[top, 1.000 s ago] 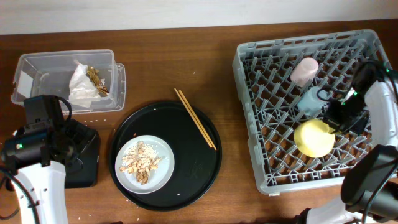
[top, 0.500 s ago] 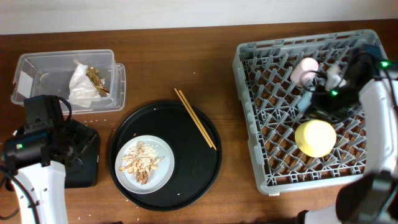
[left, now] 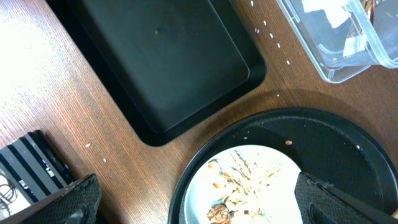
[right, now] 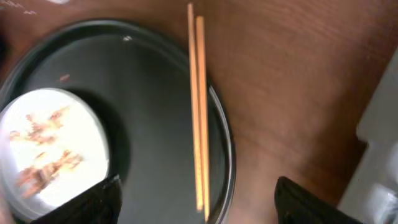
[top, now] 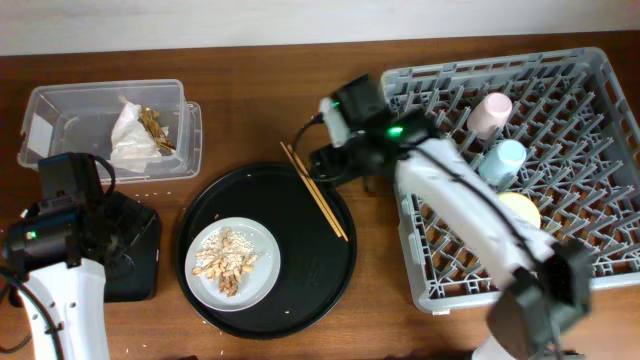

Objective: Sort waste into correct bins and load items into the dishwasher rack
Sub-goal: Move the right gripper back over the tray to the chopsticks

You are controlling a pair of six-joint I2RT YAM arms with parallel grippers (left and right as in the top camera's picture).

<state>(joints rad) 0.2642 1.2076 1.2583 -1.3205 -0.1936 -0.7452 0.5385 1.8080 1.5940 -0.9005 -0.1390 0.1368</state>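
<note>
1. Our right gripper [right: 198, 183] hangs over the chopsticks [right: 198, 112] with its jaws well apart and nothing between them. The fingers [right: 93, 199] show only as dark shapes in the lower corners of the blurred right wrist view.
2. Our left gripper [left: 199, 193] also stands wide open and empty, beside the plate [left: 205, 171] and near the shallow black tray [left: 168, 68].
3. The chopsticks [top: 315, 192] lie side by side across the rim of the round black tray [top: 320, 270], one end on the bare wood.
4. The plate [top: 262, 280] sits in that round tray with the food scraps [top: 228, 260] heaped on it.
5. The napkin [top: 130, 140] and the brown wrapper [top: 155, 128] lie in the clear tub [top: 70, 120].
6. The pink cup [top: 491, 113], the blue cup [top: 503, 160] and the yellow bowl [top: 522, 208] are in the rack [top: 590, 90].
7. From overhead, the right arm covers much of the bowl and crosses the rack's left wall.
8. The left arm hides most of the shallow black tray there.
9. We cannot tell which way up the cups stand.
10. The tub is cut off at the edge of the left wrist view.
11. The table [top: 250, 100] is dark brown wood with visible grain, and pale crumbs [left: 273, 40] are scattered beside the tub.
12. A pale wall [top: 300, 20] runs along its far edge.
</note>
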